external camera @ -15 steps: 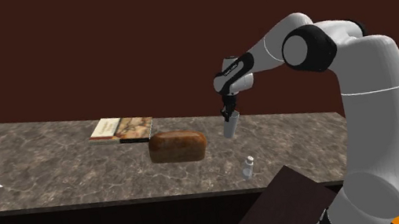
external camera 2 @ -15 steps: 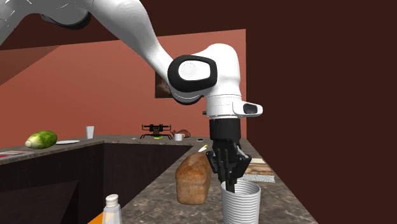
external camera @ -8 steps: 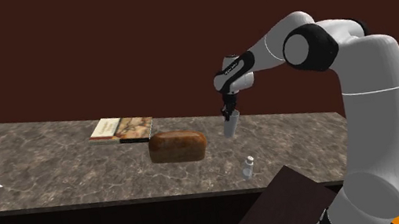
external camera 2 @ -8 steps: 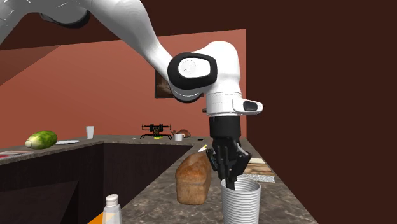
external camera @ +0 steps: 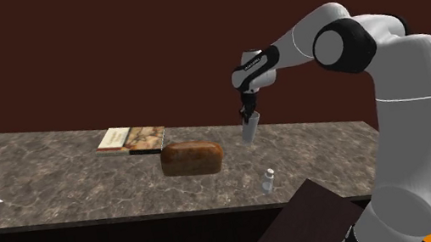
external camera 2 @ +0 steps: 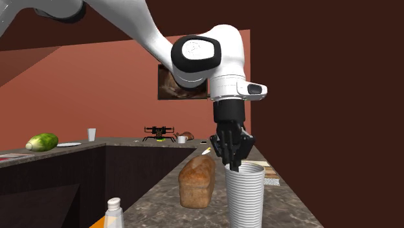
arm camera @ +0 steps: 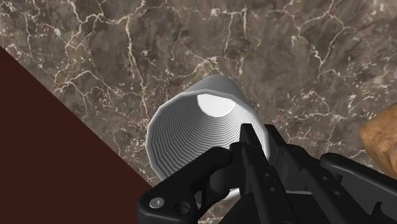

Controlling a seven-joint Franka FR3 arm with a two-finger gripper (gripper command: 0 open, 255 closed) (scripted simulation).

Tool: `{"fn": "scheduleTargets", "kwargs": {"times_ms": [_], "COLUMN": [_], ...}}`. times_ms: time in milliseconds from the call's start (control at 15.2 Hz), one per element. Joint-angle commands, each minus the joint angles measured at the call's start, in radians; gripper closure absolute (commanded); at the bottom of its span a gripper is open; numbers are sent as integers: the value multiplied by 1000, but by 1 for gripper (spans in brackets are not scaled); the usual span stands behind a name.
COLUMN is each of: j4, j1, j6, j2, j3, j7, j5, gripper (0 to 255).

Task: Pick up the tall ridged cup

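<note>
Change: the arm (external camera: 388,76) has lifted since the earlier frames, and the cup (external camera: 247,130) has gone up with it (in the second exterior view its rim now sits higher against the loaf (external camera 2: 197,182)).
Jaws: clamped on the cup's wall at the rim, one finger inside the cup and one outside.
Gripper: the gripper (arm camera: 261,137) is black and points down from the white wrist. In the second exterior view the gripper (external camera 2: 233,159) stands just above the loaf's top, to that view's right.
Cup: white, tall, ringed with fine ridges, its mouth up. It hangs from the gripper (external camera: 247,118), leaning a little. It is beside the loaf (external camera: 192,157), up and to the shoulder view's right of it, not touching it. From the wrist, the cup (arm camera: 200,127) shows its ridged inside and pale bottom.
Loaf: brown, lying on the countertop (external camera: 59,183). An edge of the loaf (arm camera: 382,137) shows near the gripper.
Book: the book (external camera: 131,139) lies flat just behind the loaf, to the shoulder view's left.
Bottle: a small clear bottle (external camera: 269,181) stands upright, closer to the counter's front edge than the loaf, to the shoulder view's right.
Countertop: dark, veined stone (arm camera: 191,44) under the cup.
</note>
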Motion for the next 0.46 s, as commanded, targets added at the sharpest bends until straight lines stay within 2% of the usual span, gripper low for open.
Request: {"fn": "scheduleTargets", "kwargs": {"times_ms": [0,396], "j4": [3,18], "j1": [2,4], "j6": [-19,-64], "j2": [-16,-46], "j3": [-2,-5], "j7": [0,1], "j5": [-3,-9], "gripper": [255,255]}}
